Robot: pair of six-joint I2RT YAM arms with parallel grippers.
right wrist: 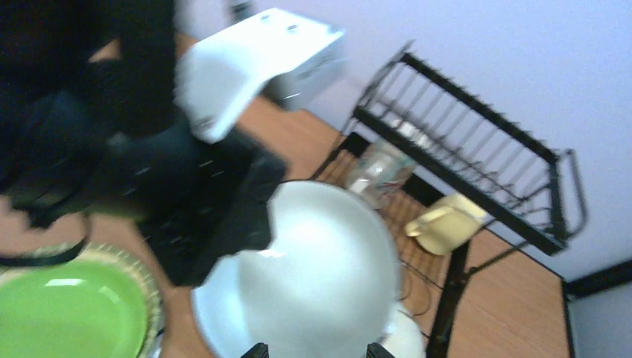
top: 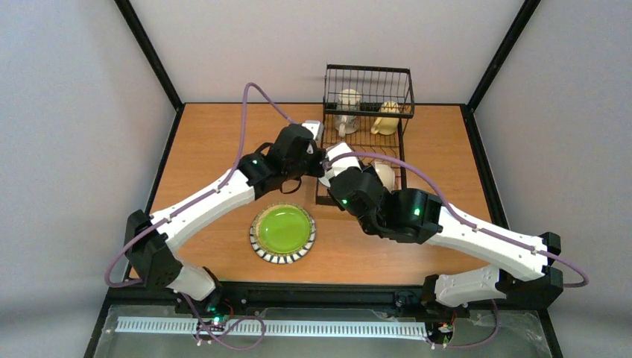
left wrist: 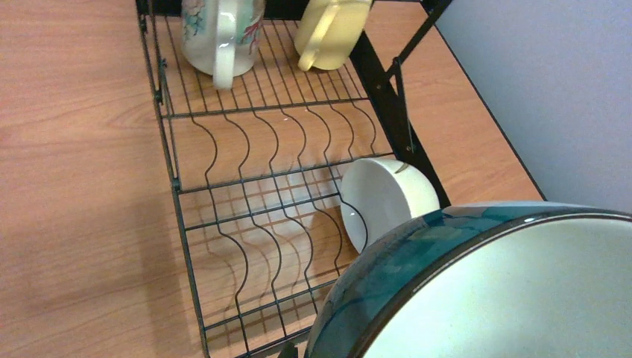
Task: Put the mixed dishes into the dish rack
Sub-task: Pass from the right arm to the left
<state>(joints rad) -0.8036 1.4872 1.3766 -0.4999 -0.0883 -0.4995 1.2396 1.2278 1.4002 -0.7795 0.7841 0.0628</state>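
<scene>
**bowl in play:** teal-banded cream ceramic bowl, up in the air over the near end of the black wire dish rack, not set down yet

**left gripper****:** clamped on that bowl's rim, and by the look of it carrying the whole thing alone

**right gripper****:** fingertips spread either side of the bowl's pale inside. That view is blurry so I can't swear nothing's touching, but it doesn't read as a pinch

**how it'll handle:** glazed ceramic, so stiff, slick and easy to chip on wire. It's got some weight for an edge grip and will probably want to swing, so go slow

**where to hold:** the rim, one finger inside and one on the teal band. The rounded wall gives nothing to bite

**where it goes:** free wavy slots beside the small white bowl standing on edge in the rack base

**already racked:** floral white mug and pale yellow mug at the far basket end

**left over:** lime-green plate with striped rim, flat on the wooden table
</scene>
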